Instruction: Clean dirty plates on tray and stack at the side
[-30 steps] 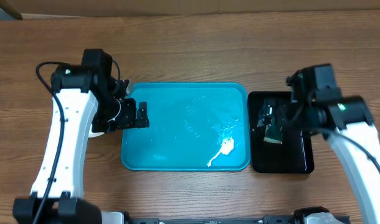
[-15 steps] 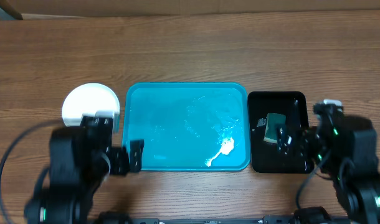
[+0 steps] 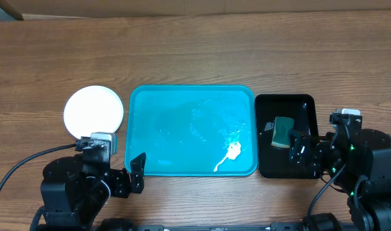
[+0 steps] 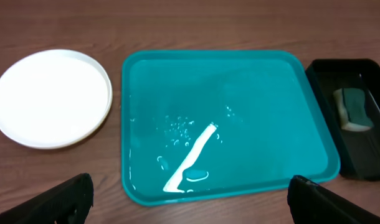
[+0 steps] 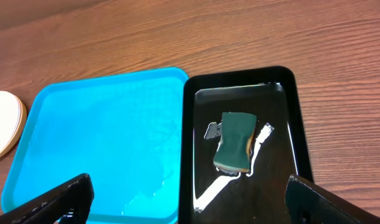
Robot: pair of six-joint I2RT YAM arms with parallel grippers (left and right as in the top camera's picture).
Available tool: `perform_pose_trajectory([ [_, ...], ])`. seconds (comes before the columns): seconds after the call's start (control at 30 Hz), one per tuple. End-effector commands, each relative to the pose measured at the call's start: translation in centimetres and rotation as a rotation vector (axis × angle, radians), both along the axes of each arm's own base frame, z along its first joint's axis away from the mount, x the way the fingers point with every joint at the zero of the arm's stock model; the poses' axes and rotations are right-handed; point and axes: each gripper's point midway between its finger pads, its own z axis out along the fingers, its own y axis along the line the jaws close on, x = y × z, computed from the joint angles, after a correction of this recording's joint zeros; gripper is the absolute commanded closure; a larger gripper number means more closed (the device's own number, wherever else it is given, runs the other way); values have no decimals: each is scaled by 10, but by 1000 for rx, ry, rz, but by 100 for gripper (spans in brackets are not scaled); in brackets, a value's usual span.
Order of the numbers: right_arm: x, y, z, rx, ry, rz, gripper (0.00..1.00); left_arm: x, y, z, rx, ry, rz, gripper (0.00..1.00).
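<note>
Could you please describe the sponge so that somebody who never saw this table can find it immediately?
Find the large turquoise tray in the middle of the wooden table; directly to its right lies a smaller glossy black tray. The sponge lies inside that black tray, near its middle. It is the only small dark green block in sight, thick and soft-looking, unlike the flat trays.

You won't find any readable text, label, brand, number or sign here; nothing legible shows on any surface in any of the three views.
</note>
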Motion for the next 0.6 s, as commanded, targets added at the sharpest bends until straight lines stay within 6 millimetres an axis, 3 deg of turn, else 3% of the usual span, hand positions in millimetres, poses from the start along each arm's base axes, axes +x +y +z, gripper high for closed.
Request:
perform_pose_trajectory([
  [0.0, 0, -2, -3, -4, 5, -10, 0, -1, -1, -4, 9, 5, -15, 0],
  [0.37, -1, -2, -2, -4, 0, -11, 0, -1, -1, -4, 9, 5, -15, 0],
  [0.57, -5, -15, 16, -51, -105, -55, 0, -1, -1, -4, 9, 5, -15, 0],
])
